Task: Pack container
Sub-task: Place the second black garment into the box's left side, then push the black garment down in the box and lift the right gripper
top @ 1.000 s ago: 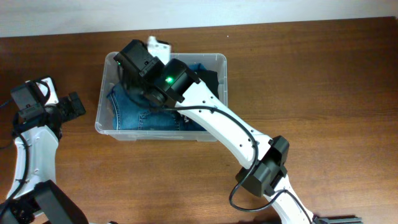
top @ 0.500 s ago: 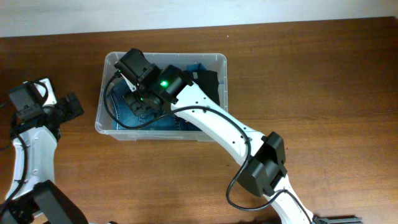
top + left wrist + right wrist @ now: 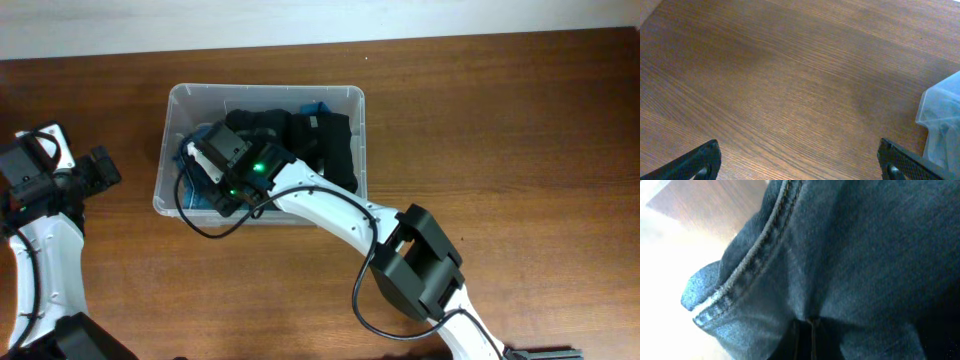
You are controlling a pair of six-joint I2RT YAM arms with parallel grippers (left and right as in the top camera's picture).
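Observation:
The clear plastic container (image 3: 362, 130) stands at the table's middle left, holding blue denim jeans (image 3: 188, 155) and dark clothes (image 3: 300, 135). My right gripper (image 3: 212, 190) reaches down into its front left corner, mostly hidden under its own wrist. In the right wrist view the denim jeans (image 3: 840, 245) fill the frame, and my right gripper (image 3: 807, 335) is shut on a bunched fold of them. Left of the tub, my left gripper (image 3: 105, 165) hangs over bare wood. In the left wrist view my left gripper (image 3: 800, 160) is wide open and holds nothing, with a corner of the container (image 3: 942, 115) at the right edge.
The brown wooden table (image 3: 500, 150) stretches to the right of the tub and along the front. My right arm's base link (image 3: 420, 265) rises from the front right. A pale wall edge (image 3: 300, 20) runs along the back.
My right gripper has shut and sunk toward the tub's front left corner, onto the jeans, uncovering the dark clothes behind. My left arm has drifted a little to the left.

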